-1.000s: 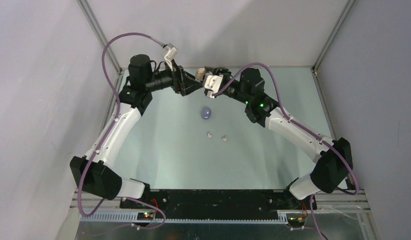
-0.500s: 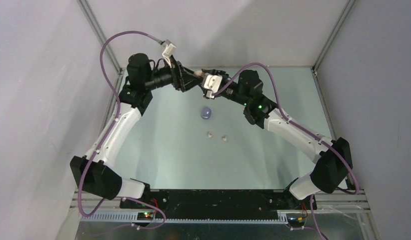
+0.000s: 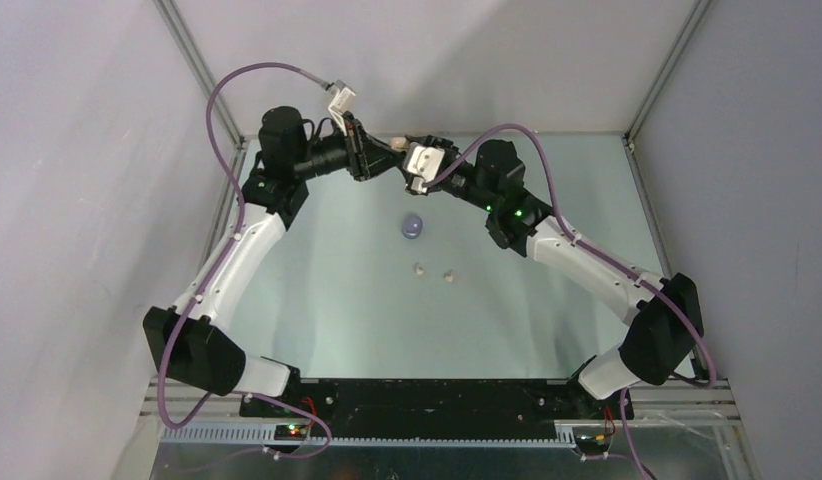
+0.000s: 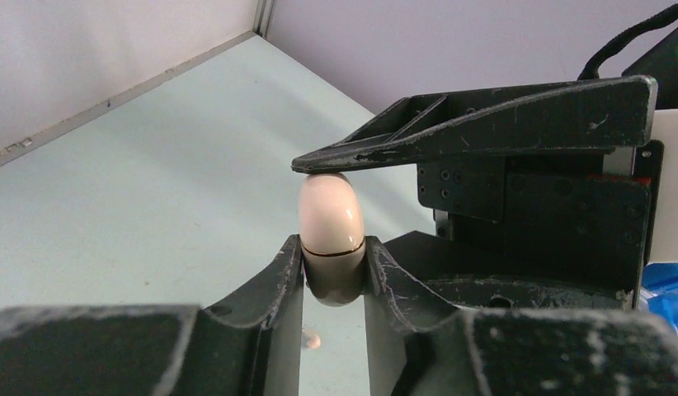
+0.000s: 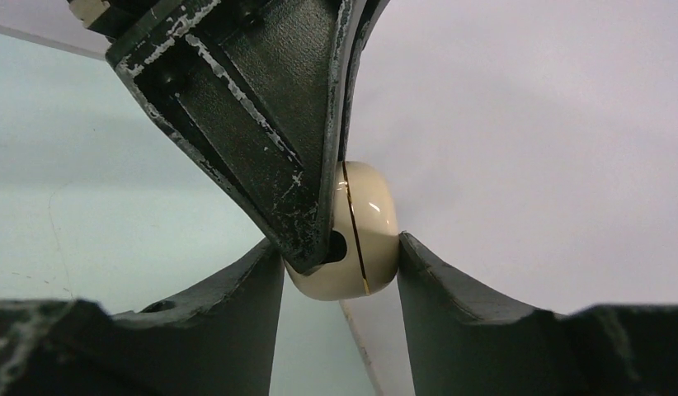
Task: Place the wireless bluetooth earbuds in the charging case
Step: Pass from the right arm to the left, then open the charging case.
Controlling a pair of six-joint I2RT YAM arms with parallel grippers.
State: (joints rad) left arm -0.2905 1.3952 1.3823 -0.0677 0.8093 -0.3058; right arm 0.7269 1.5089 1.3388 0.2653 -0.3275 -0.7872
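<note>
Pale green tabletop point(image 3: 317, 300), grey walls on three sides, metal frame posts at the far corners. Left arm point(image 3: 242, 240) reaches to the far middle of the table, lifted off the surface. Left gripper point(image 4: 331, 260) is clamped on a cream glossy egg-shaped charging case point(image 4: 329, 210): the lower half sits between both fingers and touches each, with the gold seam line just above the fingertips. Lid closed. Right gripper point(image 5: 340, 256) meets it from the opposite side and is opening around the cream case. In the left wrist view one right finger point(image 4: 484, 124) touches the case's top end. The left gripper holds the case in the air over the table's far part. Nearer, on the surface, a purple rounded plastic charging case point(image 3: 414, 227) lies alone. Nearer again lie two tiny pebble-like wireless bluetooth earbuds point(image 3: 419, 268) point(image 3: 450, 275), close together but apart, untouched; colours too small to tell. Right arm point(image 3: 587, 265) stretches in from the right.
</note>
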